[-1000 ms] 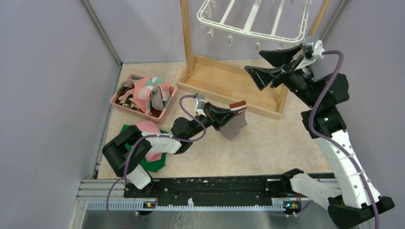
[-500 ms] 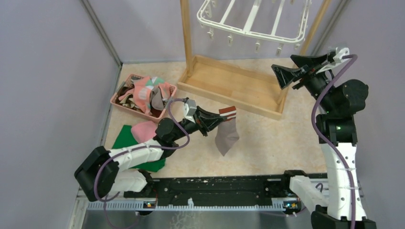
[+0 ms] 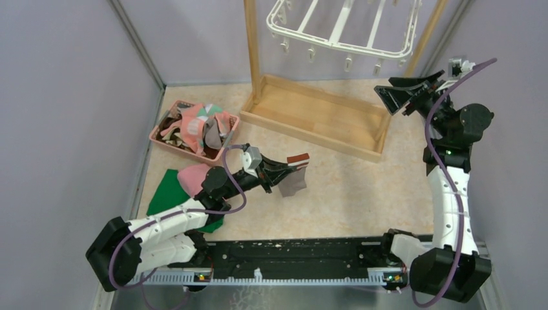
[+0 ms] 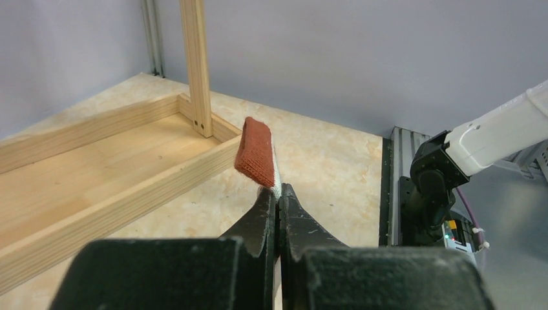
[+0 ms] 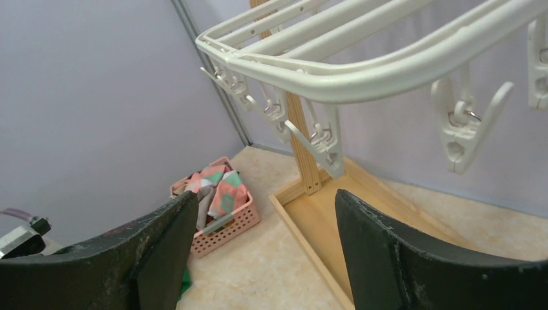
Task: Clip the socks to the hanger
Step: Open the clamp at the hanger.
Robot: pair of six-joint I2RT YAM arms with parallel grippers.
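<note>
1. The wooden frame stand [image 3: 310, 115] is set at the far middle of the table [image 3: 362, 194]. In the overhead view its right post is seen close to the right gripper [image 3: 399, 94]. If that arm is swung in carelessly, the post could be struck and the whole stand shaken.
2. The hanger [image 3: 336, 45] is hung high at the far side and is judged free to swing. It could be set rocking by a push from either arm, and a clip would then be hard to catch.
3. The other socks [image 3: 197, 126] are piled in the pink basket [image 3: 184, 149] at the far left. None is seen on the hanger, so most of the task is judged undone.
4. The right gripper is held at the far right below the rack's rim, its fingers spread wide with nothing between them. A clip could be missed or squeezed off-centre if the approach is misjudged.
5. The left gripper [image 3: 284, 171] is clenched on the red cuff of one grey-brown sock [image 3: 294, 184], near the table's middle and well below the hanger. Only the base of the cuff is pinched, so it could slip out during the lift.
6. The sock's body hangs limp. It could be dragged against the stand's base rail, or folded over the cuff.
7. The clips [image 5: 462, 126] are small and dangle loosely. One could twist away when pressed, and the cuff would be left unclamped.
</note>
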